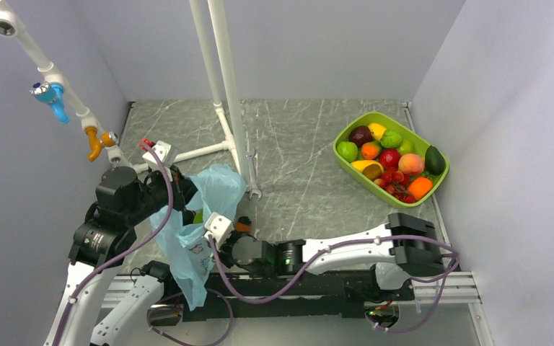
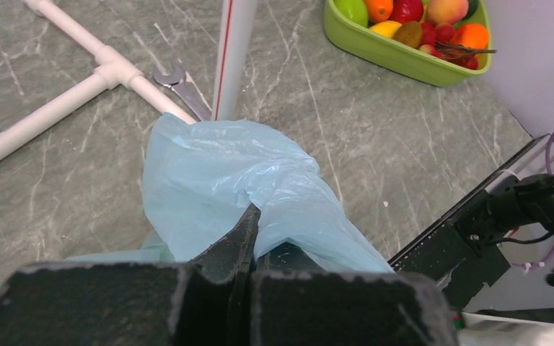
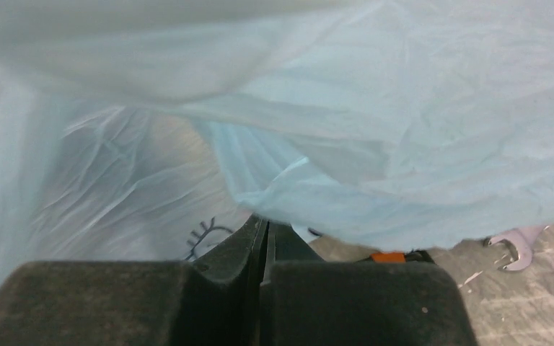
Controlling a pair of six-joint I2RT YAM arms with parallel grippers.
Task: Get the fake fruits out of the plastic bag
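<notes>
The light-blue plastic bag (image 1: 202, 216) hangs bunched and lifted between the two arms. My left gripper (image 2: 254, 216) is shut on a gathered fold of the plastic bag (image 2: 216, 173) near its top. My right gripper (image 3: 265, 222) is shut too, its tips pinched at a lower fold of the plastic bag (image 3: 375, 144), with the bag's printed wall filling the view. A small green patch (image 1: 198, 215) shows at the bag's side; whether it is a fruit I cannot tell. Several fake fruits (image 1: 389, 155) lie in the lime-green tray (image 1: 348, 164) at the far right.
White pipes (image 1: 223, 79) rise from a T-frame on the marble table, just behind the bag. A metal wrench (image 1: 254, 176) lies by the pipe foot. A small black-and-orange tool (image 1: 242, 225) sits beside my right wrist. Grey walls close in left, back and right.
</notes>
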